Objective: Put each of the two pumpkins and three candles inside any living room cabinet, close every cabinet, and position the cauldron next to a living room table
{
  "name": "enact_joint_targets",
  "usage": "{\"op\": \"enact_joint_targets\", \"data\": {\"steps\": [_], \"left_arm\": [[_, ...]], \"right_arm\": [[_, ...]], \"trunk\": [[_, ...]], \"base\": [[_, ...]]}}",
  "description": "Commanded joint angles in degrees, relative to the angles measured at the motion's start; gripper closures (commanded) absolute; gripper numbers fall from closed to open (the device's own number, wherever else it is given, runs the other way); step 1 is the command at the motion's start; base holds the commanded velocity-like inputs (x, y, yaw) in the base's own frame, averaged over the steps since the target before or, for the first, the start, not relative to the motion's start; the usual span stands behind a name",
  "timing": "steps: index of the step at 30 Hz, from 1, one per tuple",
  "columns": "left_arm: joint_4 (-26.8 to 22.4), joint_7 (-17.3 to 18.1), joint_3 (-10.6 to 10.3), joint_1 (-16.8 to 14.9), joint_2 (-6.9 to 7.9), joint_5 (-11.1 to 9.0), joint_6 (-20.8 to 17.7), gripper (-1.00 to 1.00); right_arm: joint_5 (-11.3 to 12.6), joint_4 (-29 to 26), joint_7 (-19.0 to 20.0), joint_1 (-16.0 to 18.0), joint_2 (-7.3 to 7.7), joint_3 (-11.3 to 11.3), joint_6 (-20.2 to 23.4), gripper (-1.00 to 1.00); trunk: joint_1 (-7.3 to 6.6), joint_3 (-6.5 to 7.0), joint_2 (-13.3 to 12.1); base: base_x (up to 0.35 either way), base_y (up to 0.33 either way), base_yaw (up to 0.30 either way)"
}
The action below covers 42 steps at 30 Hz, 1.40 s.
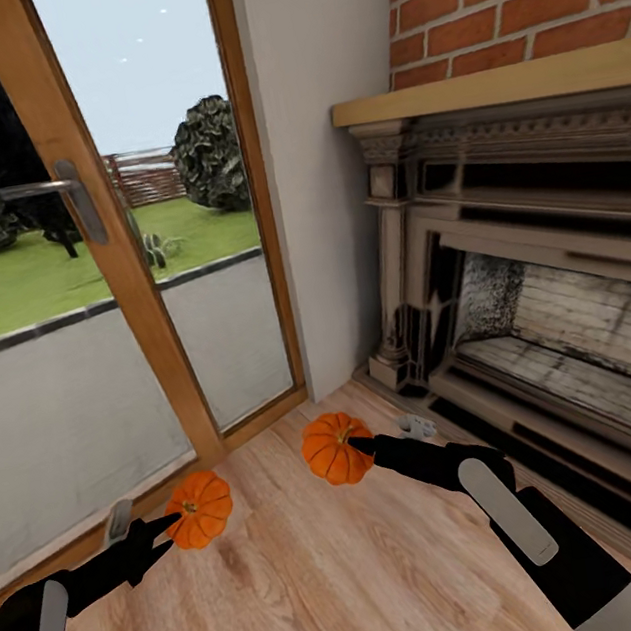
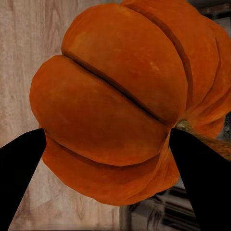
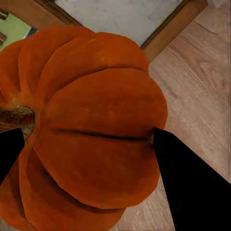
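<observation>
Head view: your left gripper [image 1: 173, 527] and right gripper [image 1: 360, 445] each clamp a ribbed bright-orange pumpkin [image 1: 199, 510] [image 1: 335, 447], likely for carrying both cabinetward together.

Two bright orange ribbed pumpkins, both off the floor. Left pumpkin [image 1: 200, 509] sits clamped in the left tool [image 1: 171, 528], at 7 o'clock in head view, stem up. Right pumpkin [image 1: 336, 448] sits clamped in the right tool [image 1: 360, 443], near centre, just right of the first, stem tilted sideways.
</observation>
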State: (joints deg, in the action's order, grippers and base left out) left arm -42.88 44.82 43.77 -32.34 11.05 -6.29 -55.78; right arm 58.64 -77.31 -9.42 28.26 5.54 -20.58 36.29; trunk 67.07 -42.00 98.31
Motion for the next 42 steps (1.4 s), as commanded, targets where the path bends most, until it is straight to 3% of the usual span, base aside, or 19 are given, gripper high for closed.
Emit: {"op": "enact_joint_targets", "data": {"steps": [1,24,42], "left_arm": [[-0.04,-0.09,0.00,-0.01,-0.01,-0.57,-0.21,1.00],[-0.04,-0.09,0.00,-0.01,-0.05,-0.57,-0.21,1.00],[-0.02,-0.17,0.00,-0.01,-0.05,-0.57,-0.12,1.00]], "right_arm": [[0.42,-0.01,0.19,0.01,-0.01,0.01,-0.08,1.00],[0.42,0.05,0.18,0.02,-0.01,0.01,-0.08,1.00],[0.42,0.05,0.18,0.02,-0.01,0.10,-0.08,1.00]], "trunk": [[0.00,0.07,0.00],[0.00,1.47,0.00],[0.00,2.56,0.00]], "base": [[-0.129,0.000,-0.243],[-0.164,0.000,-0.243],[-0.038,0.000,-0.243]]}}
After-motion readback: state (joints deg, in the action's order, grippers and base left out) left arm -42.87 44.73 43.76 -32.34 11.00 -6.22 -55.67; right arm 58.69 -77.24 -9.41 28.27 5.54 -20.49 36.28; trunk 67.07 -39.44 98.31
